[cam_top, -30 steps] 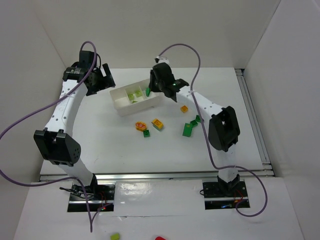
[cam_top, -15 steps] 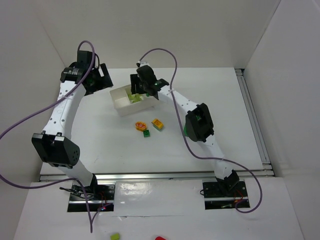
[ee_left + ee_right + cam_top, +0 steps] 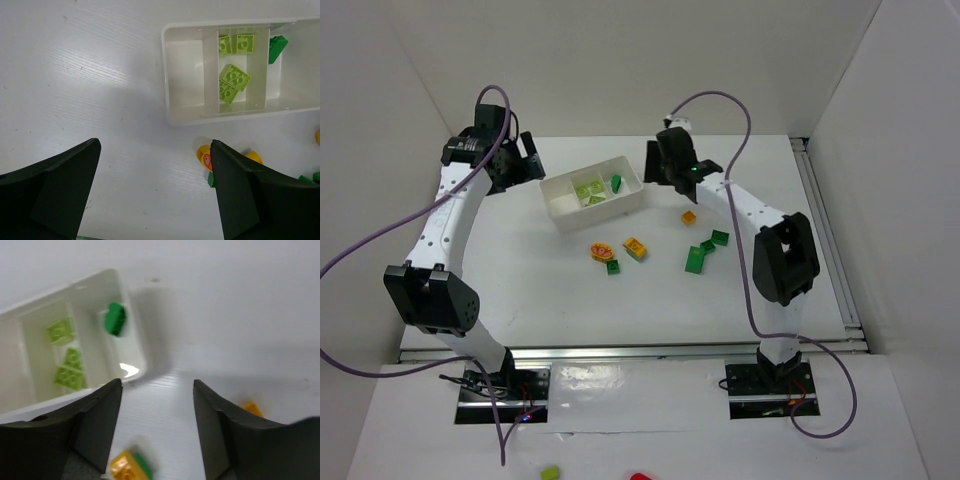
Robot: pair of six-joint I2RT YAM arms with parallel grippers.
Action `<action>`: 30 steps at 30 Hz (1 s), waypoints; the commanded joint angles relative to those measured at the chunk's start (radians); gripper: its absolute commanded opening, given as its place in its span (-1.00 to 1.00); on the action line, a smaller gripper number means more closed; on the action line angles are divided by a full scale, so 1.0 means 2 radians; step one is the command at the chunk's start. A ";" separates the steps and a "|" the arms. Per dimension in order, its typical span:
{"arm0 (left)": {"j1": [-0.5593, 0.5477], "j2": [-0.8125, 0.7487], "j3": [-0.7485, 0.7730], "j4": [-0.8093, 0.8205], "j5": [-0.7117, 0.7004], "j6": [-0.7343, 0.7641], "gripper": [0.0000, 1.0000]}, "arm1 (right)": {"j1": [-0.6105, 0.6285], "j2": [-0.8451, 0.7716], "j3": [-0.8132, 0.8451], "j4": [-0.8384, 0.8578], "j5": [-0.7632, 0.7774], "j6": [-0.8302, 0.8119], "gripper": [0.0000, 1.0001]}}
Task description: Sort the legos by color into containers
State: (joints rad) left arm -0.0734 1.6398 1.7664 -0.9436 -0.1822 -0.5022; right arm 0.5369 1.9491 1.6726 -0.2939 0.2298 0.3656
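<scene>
Operator: Status of fingers?

Arm: My right gripper (image 3: 157, 385) and left gripper (image 3: 156, 145) both stand wide apart, holding nothing.

Operator: Next target?

Arm: The orange lego (image 3: 689, 216) lies on the worktop (image 3: 520, 290), toward the near edge from my right gripper. My right arm is nearer. Its long axis is too small to tell. The tray (image 3: 604, 213) sits near the far edge.

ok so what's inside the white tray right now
The tray holds four pale lime-green bricks in its middle compartment and one dark green brick in an end compartment. The other end compartment looks bare. Nothing covers the tray from above.
</scene>
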 commanded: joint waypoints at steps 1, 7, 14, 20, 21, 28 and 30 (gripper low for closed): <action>0.002 -0.017 0.002 0.008 0.007 -0.001 1.00 | -0.032 -0.014 -0.053 -0.024 0.025 -0.009 0.37; 0.002 -0.012 0.002 0.008 0.007 -0.001 1.00 | -0.056 0.005 -0.081 -0.099 0.030 -0.080 0.70; 0.002 -0.003 0.002 0.008 0.012 -0.006 1.00 | -0.076 0.037 -0.095 -0.088 -0.030 -0.128 0.56; 0.002 -0.003 0.002 0.008 0.012 -0.006 1.00 | -0.097 0.077 -0.077 -0.080 -0.031 -0.128 0.44; 0.002 -0.003 0.002 0.008 0.012 -0.006 1.00 | -0.097 0.077 -0.072 -0.080 -0.031 -0.128 0.39; 0.002 -0.003 0.006 0.008 0.012 -0.001 1.00 | -0.090 0.079 -0.065 -0.074 -0.012 -0.128 -0.08; 0.002 -0.003 0.006 0.008 0.017 -0.001 1.00 | -0.077 0.072 -0.065 -0.074 -0.005 -0.128 -0.34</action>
State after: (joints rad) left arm -0.0734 1.6402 1.7664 -0.9417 -0.1593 -0.5034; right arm 0.3508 2.0983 1.5127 -0.4557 0.1844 0.1234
